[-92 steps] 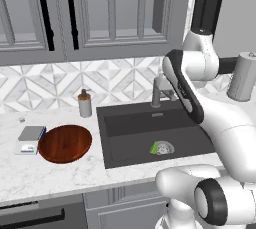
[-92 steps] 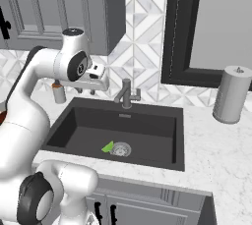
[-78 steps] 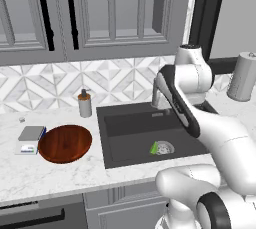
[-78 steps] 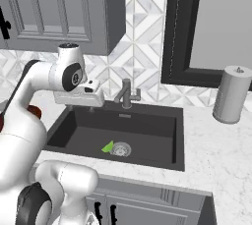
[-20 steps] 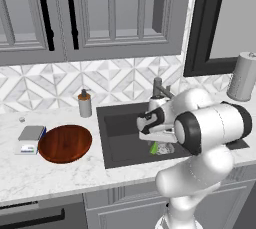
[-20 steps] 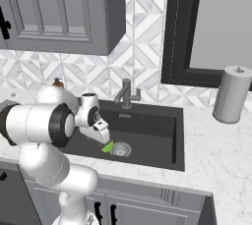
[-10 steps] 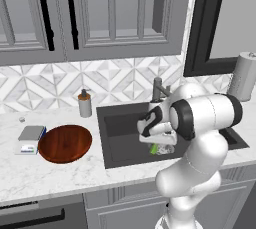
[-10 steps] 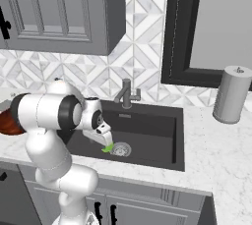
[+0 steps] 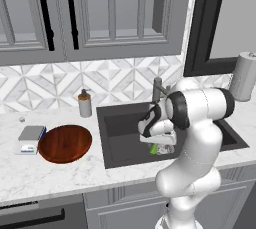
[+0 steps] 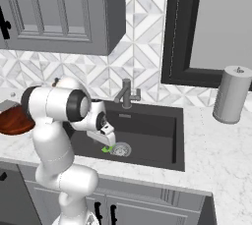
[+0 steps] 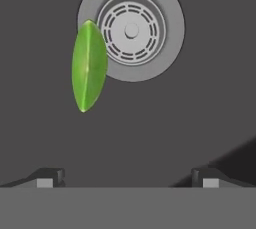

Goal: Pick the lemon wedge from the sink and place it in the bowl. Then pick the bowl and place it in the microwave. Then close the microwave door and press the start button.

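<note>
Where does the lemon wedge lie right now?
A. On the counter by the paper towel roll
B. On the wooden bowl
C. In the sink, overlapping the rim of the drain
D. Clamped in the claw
C: in the hand view the lemon wedge lies on the sink floor against the drain, ahead of the open claw.

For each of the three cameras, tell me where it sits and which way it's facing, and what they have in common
Left base view: behind the arm's left, facing forward and down at the sink, the bowl and the arm.
Right base view: behind the arm's right, facing the sink and paper towel roll.
Hand view: on the hand, looking down at the lemon wedge beside the drain, above the open gripper.
Shared: sink and lemon wedge.
</note>
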